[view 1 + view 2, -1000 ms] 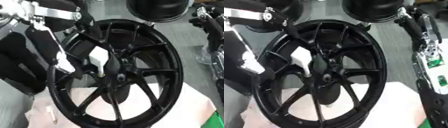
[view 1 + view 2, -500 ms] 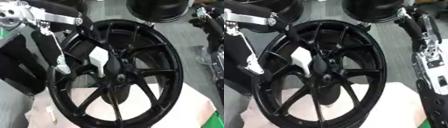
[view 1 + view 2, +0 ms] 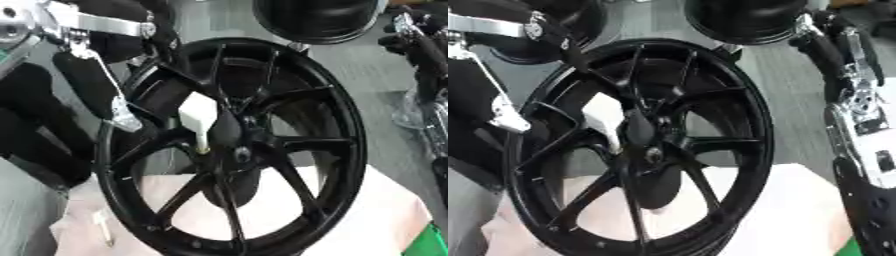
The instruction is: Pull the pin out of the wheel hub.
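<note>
From the left eye view, a big black wheel lies face up on a pale cloth, its spokes meeting at the hub. A white block-shaped piece with a thin stem, which I take for the pin, sits just left of the hub, its stem pointing down between two spokes. The left arm comes in from the upper left and reaches over the rim, left of the pin. I can see the left hand itself, its fingers spread wide and clear of the pin. A second dark round thing stands behind the wheel.

From the right eye view, the pin shows as a white block in front of the spokes, close to the hub. The right arm runs down the right edge, well apart from the wheel; its hand is in view at the top.

To do this step well, I would say the pull should follow the line of the stem, straight out and away from the hub, without twisting against the spokes. The wheel lies face up and cannot roll, but steadying the rim with the other arm seems wise.
</note>
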Motion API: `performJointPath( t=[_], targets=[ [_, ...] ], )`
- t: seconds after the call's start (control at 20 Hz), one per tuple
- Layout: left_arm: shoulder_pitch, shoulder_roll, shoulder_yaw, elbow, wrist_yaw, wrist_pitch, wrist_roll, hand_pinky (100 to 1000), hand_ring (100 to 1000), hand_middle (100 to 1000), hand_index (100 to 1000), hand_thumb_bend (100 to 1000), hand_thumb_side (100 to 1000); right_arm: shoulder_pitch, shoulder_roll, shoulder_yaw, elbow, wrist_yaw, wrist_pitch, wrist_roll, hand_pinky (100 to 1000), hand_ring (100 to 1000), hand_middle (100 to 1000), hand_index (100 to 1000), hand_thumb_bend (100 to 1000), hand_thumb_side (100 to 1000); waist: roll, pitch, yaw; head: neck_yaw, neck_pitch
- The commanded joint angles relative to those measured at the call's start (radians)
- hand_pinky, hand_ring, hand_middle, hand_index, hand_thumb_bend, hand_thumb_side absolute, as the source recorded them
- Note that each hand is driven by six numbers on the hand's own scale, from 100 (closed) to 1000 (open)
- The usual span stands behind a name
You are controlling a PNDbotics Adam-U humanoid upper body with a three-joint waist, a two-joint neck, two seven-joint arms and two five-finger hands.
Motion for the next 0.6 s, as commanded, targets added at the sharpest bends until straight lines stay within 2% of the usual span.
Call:
performJointPath(
  t=[0.05,0.4,0.6],
  targets=[
    [-0.026,-0.002,0.020,0.009,-0.009,0.034,-0.007,843,816,764,798,549,221,-0.016,-0.017,-0.006,-0.009,0.003,-0.002,-0.001,803,646,606,721,100,497,-0.005,-0.022,-0.002,-0.002,-0.002],
    [-0.047,-0.042,-0.006,0.047,-0.025,0.025,-0.004,842,815,766,799,557,197,-0.018,-0.014,-0.005,-0.009,0.002,-0.001,0.001,803,646,606,721,100,498,-0.006,-0.021,-0.005,-0.003,-0.001],
    [-0.056,-0.063,-0.021,0.067,-0.020,0.008,-0.019,842,816,767,798,592,167,-0.019,-0.012,-0.006,-0.010,0.002,-0.001,0.000,803,646,606,721,100,499,-0.006,-0.021,-0.008,-0.005,-0.003]
  ],
)
